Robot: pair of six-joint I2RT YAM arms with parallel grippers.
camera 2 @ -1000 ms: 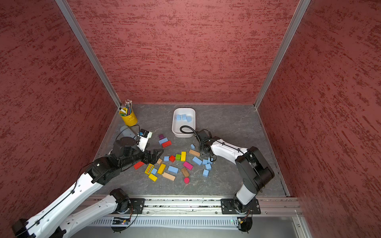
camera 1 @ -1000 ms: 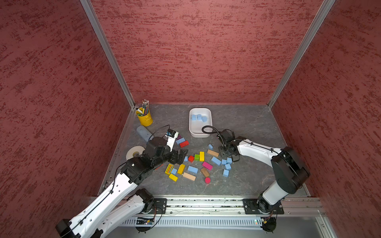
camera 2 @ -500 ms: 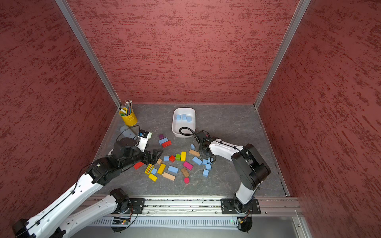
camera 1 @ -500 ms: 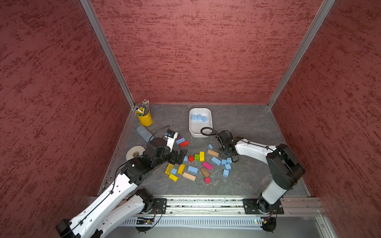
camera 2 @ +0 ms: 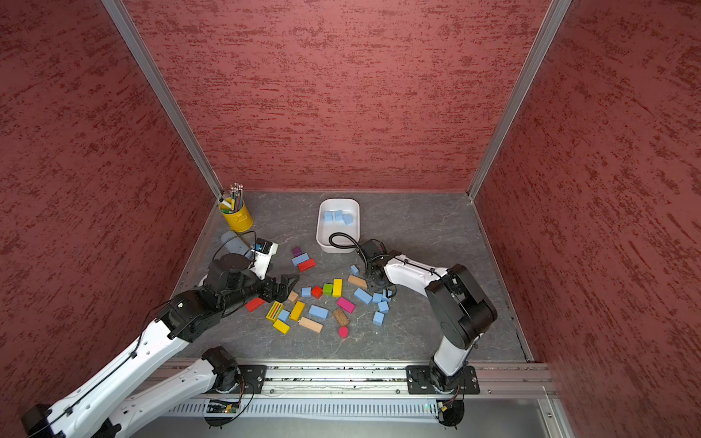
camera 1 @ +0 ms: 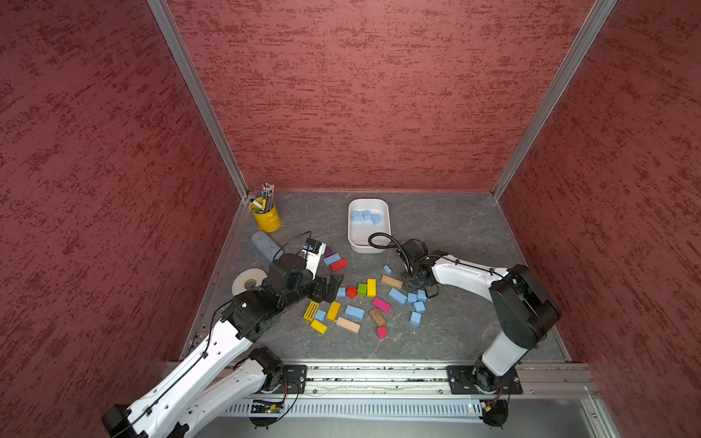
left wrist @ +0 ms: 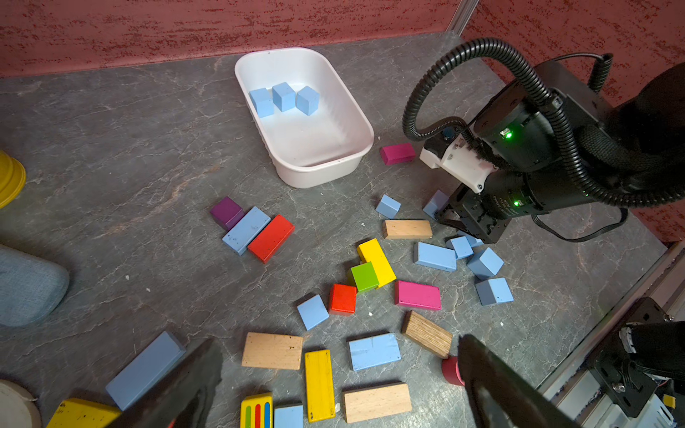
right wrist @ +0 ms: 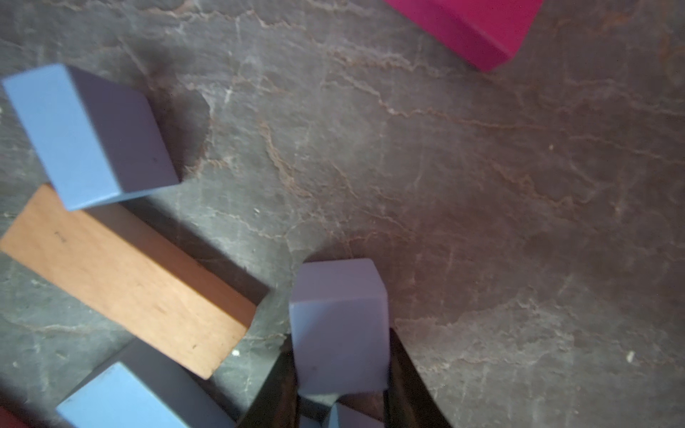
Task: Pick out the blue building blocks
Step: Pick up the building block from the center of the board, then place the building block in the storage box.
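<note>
lying between the right gripper's (right wrist: pixel 341 352) jaws: blue cube (right wrist: pixel 339 318).

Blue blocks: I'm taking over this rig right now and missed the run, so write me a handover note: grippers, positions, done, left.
Left gripper: open, empty, well above the table.
Right gripper: closed on a small blue cube beside the plain wooden block; whether it is lifted I cannot tell.
Done: three blue cubes lie in the white tub.
Left: carry the gripped cube to the tub, then the many blue blocks scattered among other colours, including the long blue block beside the red block.
</note>
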